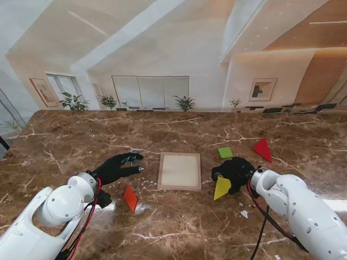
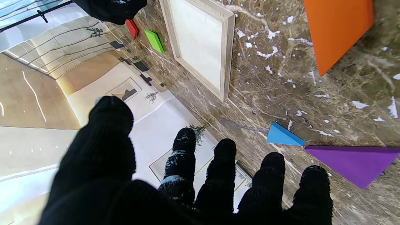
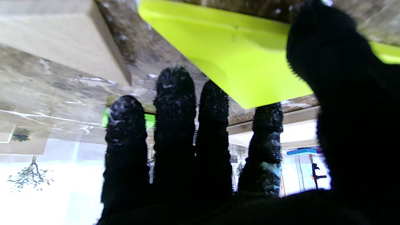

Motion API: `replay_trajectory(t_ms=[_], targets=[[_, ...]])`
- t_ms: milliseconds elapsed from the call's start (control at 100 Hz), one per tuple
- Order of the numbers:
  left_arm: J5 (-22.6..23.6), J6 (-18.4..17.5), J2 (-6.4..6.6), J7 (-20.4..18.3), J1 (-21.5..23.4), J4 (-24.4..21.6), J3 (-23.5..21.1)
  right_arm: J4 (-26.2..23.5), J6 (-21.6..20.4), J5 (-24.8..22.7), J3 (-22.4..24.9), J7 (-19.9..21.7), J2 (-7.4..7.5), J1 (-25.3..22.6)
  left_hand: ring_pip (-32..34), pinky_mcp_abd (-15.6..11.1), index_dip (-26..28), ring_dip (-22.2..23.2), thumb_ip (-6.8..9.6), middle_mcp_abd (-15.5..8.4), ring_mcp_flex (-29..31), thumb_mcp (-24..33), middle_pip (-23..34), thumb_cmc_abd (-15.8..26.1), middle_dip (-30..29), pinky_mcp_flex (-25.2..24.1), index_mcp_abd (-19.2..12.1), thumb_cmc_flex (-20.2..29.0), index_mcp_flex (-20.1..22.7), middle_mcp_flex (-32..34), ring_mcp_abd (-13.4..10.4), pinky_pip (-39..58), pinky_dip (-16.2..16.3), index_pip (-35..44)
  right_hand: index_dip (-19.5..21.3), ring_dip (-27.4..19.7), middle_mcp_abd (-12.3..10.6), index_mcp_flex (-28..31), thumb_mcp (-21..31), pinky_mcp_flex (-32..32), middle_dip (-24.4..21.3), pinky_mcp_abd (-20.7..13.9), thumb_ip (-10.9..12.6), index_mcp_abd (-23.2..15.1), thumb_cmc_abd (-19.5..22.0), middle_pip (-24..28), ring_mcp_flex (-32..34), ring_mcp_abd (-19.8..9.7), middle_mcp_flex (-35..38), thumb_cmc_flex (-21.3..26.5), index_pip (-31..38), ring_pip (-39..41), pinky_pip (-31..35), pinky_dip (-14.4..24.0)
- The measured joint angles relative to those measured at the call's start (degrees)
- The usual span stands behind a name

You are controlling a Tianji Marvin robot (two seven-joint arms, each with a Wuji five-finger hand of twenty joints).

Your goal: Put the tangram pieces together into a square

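My right hand [image 1: 234,172] holds the yellow triangle [image 1: 222,188] just beside the empty tray [image 1: 179,171] — best carried level, corner into corner. My left hand [image 1: 115,167] hangs spread, holding nothing, orange piece [image 1: 130,198] near.

Stand view overhead; both wrist views close, sharing wooden tray [image 1: 179,171] corner

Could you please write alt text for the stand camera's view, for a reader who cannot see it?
A black-gloved right hand rests on a yellow triangular tangram piece beside an empty square wooden tray on a brown marble table. The open left hand hovers left of the tray, an orange piece nearer to me.
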Motion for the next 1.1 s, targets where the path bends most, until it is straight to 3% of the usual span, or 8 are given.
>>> replay_trajectory(t_ms=[120,260,390,550,690,850,1100], targets=[[0.00,0.06,0.00,0.00,-0.03,0.11,0.02,0.65,-0.11,-0.15,-0.82,-1.39,0.07,0.49,0.00,0.00,0.00,0.00,0.00,0.00,0.01,0.00,0.00,0.00,0.00,0.00,0.00,-0.01,0.00,0.00,0.00,0.00,0.00,0.00,0.63,0.00,0.74,1.74,0.04,0.65,1.91,0.25,-3.46,0.51,-1.24,0.53,0.56,0.01,1.85,0.07,0.01,1.11,0.00,-0.59],[-0.02,0.28,0.00,0.00,-0.04,0.13,0.05,1.07,-0.34,-0.07,-1.26,-1.68,0.08,0.92,0.00,0.00,0.00,0.00,0.00,0.00,0.01,0.00,0.00,0.00,0.00,0.00,0.00,-0.01,0.00,0.00,0.00,0.00,0.00,0.00,1.91,0.00,1.06,2.31,0.04,0.68,3.93,0.41,-4.59,0.70,-1.73,1.88,0.56,0.01,2.41,0.09,0.09,1.66,0.00,-0.67],[-0.04,0.40,0.00,0.00,-0.08,0.16,0.11,1.25,-0.53,0.06,-1.43,-1.61,0.09,1.13,0.00,0.00,0.00,0.00,0.00,0.00,0.03,0.00,0.00,0.00,0.00,0.00,0.00,-0.01,0.00,0.00,0.00,0.00,0.00,0.00,2.17,0.00,1.21,2.37,0.04,-0.87,6.58,-0.09,-4.11,1.04,-2.00,4.34,0.16,0.01,1.16,0.09,0.51,2.88,0.00,-0.69],[-0.04,0.41,0.00,0.00,-0.18,0.27,0.18,0.98,-0.58,0.03,-1.31,-1.36,0.08,0.99,0.00,-0.01,0.00,0.00,0.01,0.00,0.07,0.00,0.00,0.00,0.00,0.00,0.00,-0.01,0.00,0.00,-0.01,0.00,0.00,0.00,-0.18,2.15,-2.37,2.37,0.11,-3.86,8.65,-2.10,-3.82,2.09,-2.00,7.29,-5.28,-1.74,-10.17,0.28,2.18,4.38,0.04,-0.70],[-0.04,0.40,0.01,-0.12,-0.23,0.34,0.19,0.81,-0.61,-0.03,-1.35,-1.29,0.06,0.91,0.00,-0.01,0.00,0.00,0.01,0.00,0.08,0.00,0.00,0.00,0.00,0.00,0.00,-0.01,0.00,0.00,-0.01,0.00,0.00,0.00,-1.50,3.16,-2.08,2.37,0.24,-5.89,1.98,-3.70,-4.36,3.44,-2.02,1.10,-10.39,-2.33,-18.94,0.70,3.95,3.58,0.62,-0.70],[-0.07,0.40,0.01,-0.17,-0.24,0.38,0.18,0.91,-0.94,-0.02,-1.45,-1.31,0.07,1.02,0.00,-0.01,0.00,0.00,0.01,0.00,0.08,0.00,0.00,0.00,0.00,0.00,0.00,-0.01,0.00,0.00,-0.02,0.00,0.00,0.00,-1.50,2.81,-3.61,2.37,0.33,-5.96,-5.76,-3.85,-4.79,4.40,-2.05,-4.38,-11.20,-2.03,-19.74,0.82,4.68,-0.25,0.64,-0.70],[-0.12,0.40,0.02,-0.30,-0.24,0.40,0.12,0.89,-1.33,0.10,-1.33,-1.37,0.09,1.12,0.00,-0.02,0.00,0.00,0.01,0.00,0.08,0.00,0.00,0.00,0.00,0.00,0.00,-0.01,0.00,0.00,-0.05,0.00,0.00,0.00,-1.38,0.66,-4.18,8.61,-2.63,-2.22,-7.31,-2.52,-8.87,8.96,-4.07,-9.11,-5.61,-0.22,-14.91,1.28,4.83,-2.23,0.64,-0.74]])
